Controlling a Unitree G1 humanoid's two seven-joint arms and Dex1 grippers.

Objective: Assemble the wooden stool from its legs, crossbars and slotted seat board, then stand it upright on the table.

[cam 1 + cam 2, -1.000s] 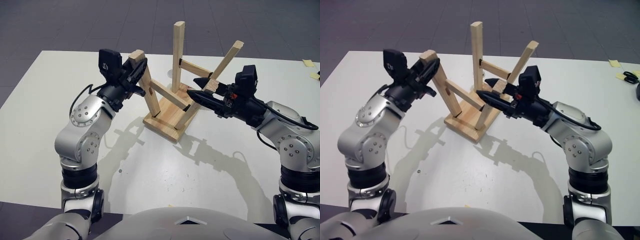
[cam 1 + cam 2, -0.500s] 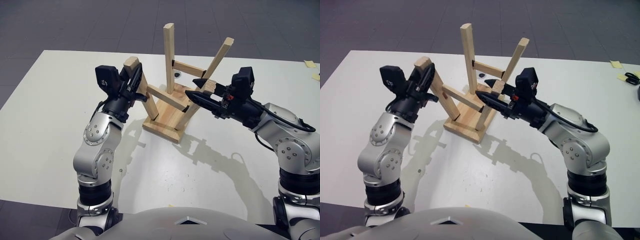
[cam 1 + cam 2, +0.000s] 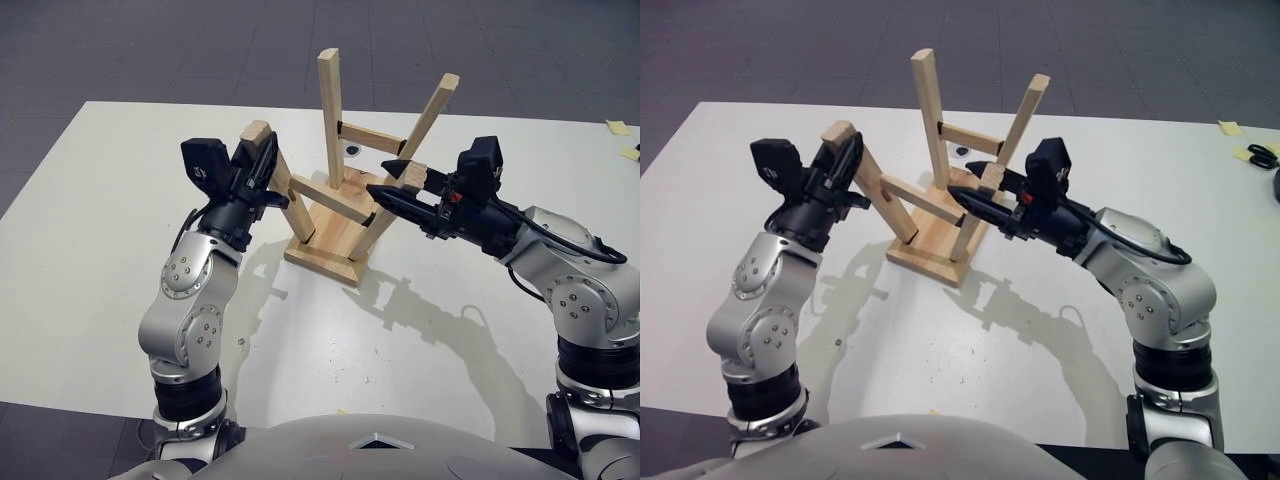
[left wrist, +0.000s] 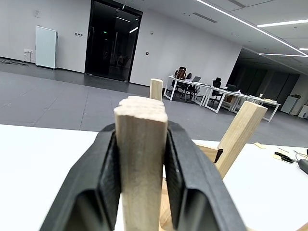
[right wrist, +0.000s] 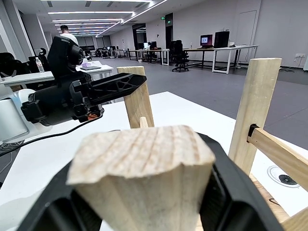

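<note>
The wooden stool (image 3: 335,205) stands upside down in mid-table, its seat board (image 3: 322,253) down on the white table (image 3: 90,230) and its legs pointing up. Crossbars (image 3: 325,193) join the legs. My left gripper (image 3: 267,162) is shut on the near left leg (image 3: 283,190) just below its top end; the black fingers (image 4: 96,183) clamp that leg (image 4: 141,144) from both sides. My right gripper (image 3: 392,180) is shut on the top end of the near right leg (image 3: 415,174), whose cut end (image 5: 142,154) sits between the fingers.
A round grommet (image 3: 352,148) is set in the table behind the stool. Yellow notes (image 3: 617,126) and scissors (image 3: 1262,152) lie at the far right edge. Bare table stretches to the left and in front of the stool.
The leg tops have swung to the left while the seat board stayed in place. My left elbow has drawn inward toward the middle. Both grippers have kept their hold.
</note>
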